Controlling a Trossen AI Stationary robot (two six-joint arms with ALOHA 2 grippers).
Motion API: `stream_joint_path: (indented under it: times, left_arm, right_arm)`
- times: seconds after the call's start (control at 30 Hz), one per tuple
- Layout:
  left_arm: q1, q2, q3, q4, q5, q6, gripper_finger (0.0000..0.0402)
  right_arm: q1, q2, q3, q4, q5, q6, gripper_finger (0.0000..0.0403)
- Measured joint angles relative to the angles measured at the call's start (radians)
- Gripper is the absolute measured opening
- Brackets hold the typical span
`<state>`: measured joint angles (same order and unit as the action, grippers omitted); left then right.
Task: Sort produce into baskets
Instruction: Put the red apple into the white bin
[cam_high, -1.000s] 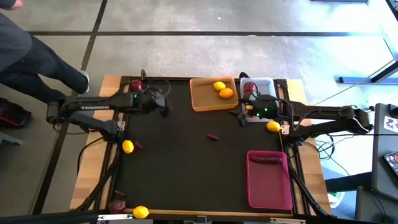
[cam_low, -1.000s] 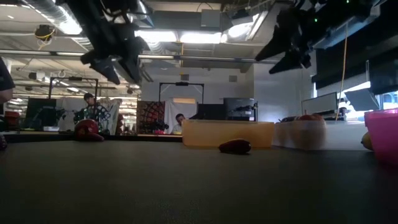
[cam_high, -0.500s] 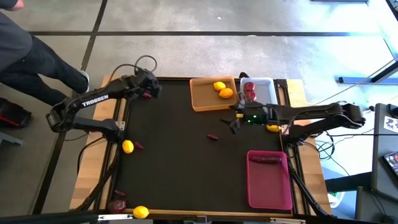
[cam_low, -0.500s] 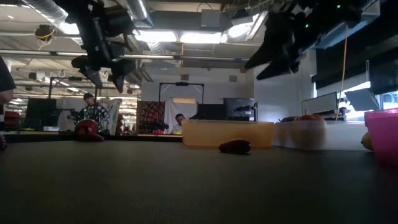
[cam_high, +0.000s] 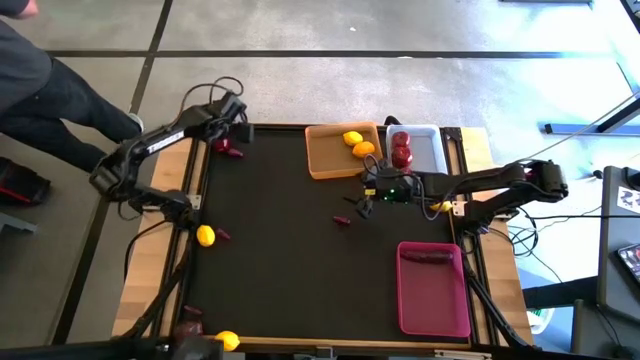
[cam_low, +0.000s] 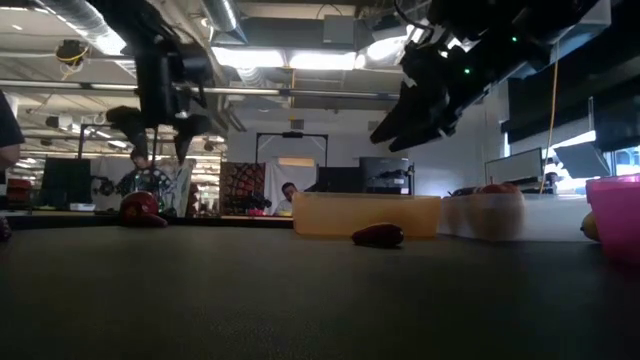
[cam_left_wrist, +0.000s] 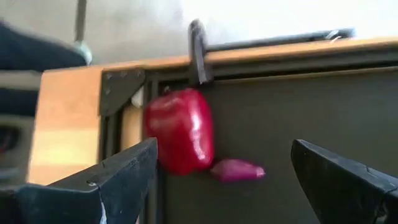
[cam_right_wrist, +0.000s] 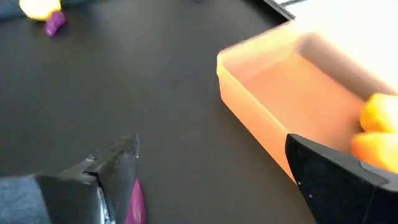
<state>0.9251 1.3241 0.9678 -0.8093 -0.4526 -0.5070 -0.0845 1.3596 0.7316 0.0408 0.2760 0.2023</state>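
Item 1: small purple piece (cam_high: 342, 220), lying loose on the bare black tabletop (cam_high: 280, 270) near mid-field, apart from every basket. Its long axis runs roughly across the tabletop, left to right; which end leads cannot be told. The right tool (cam_high: 363, 206) hovers just beside and above it, toward the orange basket (cam_high: 320, 160), fingers spread and empty; the piece sits a little forward and to the left of that tool, so the right arm is much the nearer.

Item 2: red apple (cam_left_wrist: 181, 129) with a second small purple piece (cam_left_wrist: 237, 169) touching or just beside it, both at the far left corner of the tabletop. This purple piece lies lengthwise along the corner's far edge, tapered end pointing away from the apple. The left tool (cam_high: 232, 128) hangs over the pair, fingers wide apart, gripping nothing; the apple lies between its fingers in the wrist view.

Baskets: orange holds two yellow citrus; white basket (cam_high: 425, 148) holds red apples; magenta basket (cam_high: 433, 295) holds one dark purple piece.

Unsorted elsewhere: lemon (cam_high: 205, 235) at the left edge, lemon (cam_high: 227, 340) at the near-left corner.
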Motion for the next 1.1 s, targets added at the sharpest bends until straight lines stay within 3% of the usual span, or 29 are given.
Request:
stream_joint_path:
  times: [0.37,0.73,1.1]
  left_arm:
    - [0.063,0.247,0.114,-0.05,-0.07,-0.035,0.0363]
    - [0.056,0.397,0.129,-0.074,-0.134,-0.045,0.0361]
    - [0.06,0.486,0.139,-0.094,-0.136,-0.017,0.0323]
  right_arm:
    - [0.0,0.002,0.0,0.01,-0.021,0.015,0.0353]
    - [0.0,0.002,0.0,0.011,-0.035,0.027,0.0353]
    - [0.0,0.001,0.0,0.011,-0.034,0.028,0.0353]
